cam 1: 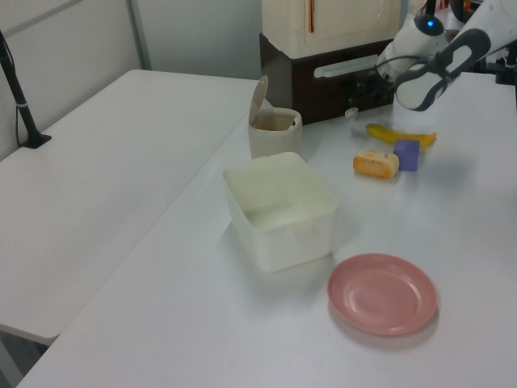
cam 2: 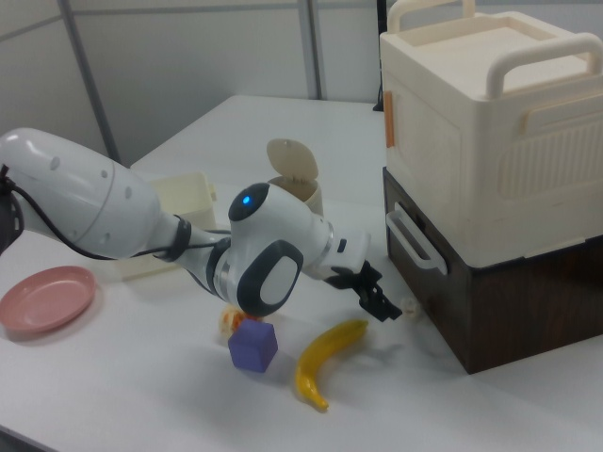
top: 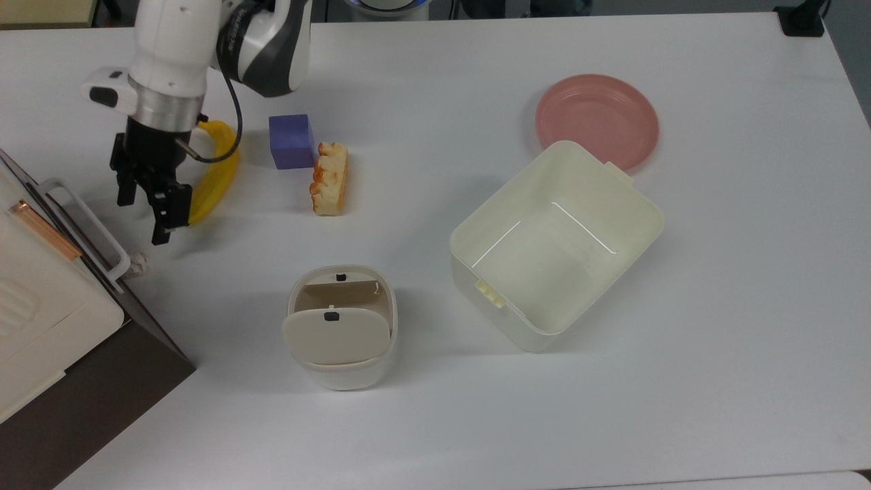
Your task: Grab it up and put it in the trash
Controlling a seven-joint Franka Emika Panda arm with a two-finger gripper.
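Black two-finger gripper, fingers spread (empty), hangs at 12 o'clock of the small crumpled white paper ball, which lies against the dark brown cabinet; probably lining up a grasp.

A lab: robot arm over white tables, partition walls.

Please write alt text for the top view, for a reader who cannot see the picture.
A robot gripper, fingers open, hangs above a white table just short of a small crumpled paper ball beside a brown cabinet. Nearby lie a banana, a purple block and a bread piece. Further off stand a swing-lid bin, an open tub and a pink plate.
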